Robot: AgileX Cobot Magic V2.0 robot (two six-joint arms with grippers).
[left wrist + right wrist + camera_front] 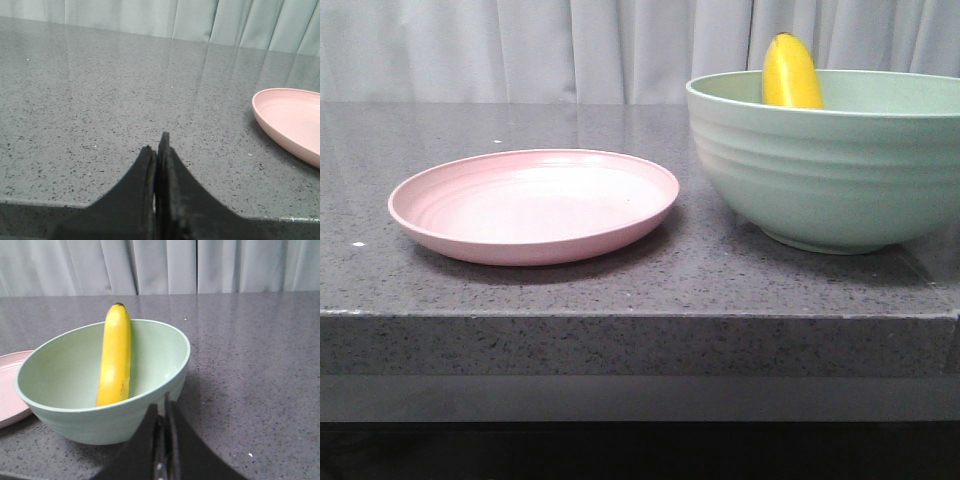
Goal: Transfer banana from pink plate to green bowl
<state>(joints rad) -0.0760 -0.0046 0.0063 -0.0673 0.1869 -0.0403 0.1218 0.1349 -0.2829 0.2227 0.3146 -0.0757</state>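
Note:
The yellow banana (791, 72) leans inside the mint-green bowl (830, 170) at the right, its tip poking above the far rim. In the right wrist view the banana (115, 357) stands against the bowl's (65, 365) far wall. The pink plate (535, 203) lies empty at centre left. My right gripper (162, 407) is shut and empty, just outside the bowl's near wall. My left gripper (156, 145) is shut and empty over bare counter, with the plate's edge (292, 120) off to one side. Neither gripper shows in the front view.
The grey speckled counter (640, 290) has its front edge close below the plate and bowl. Pale curtains (570, 50) hang behind the counter.

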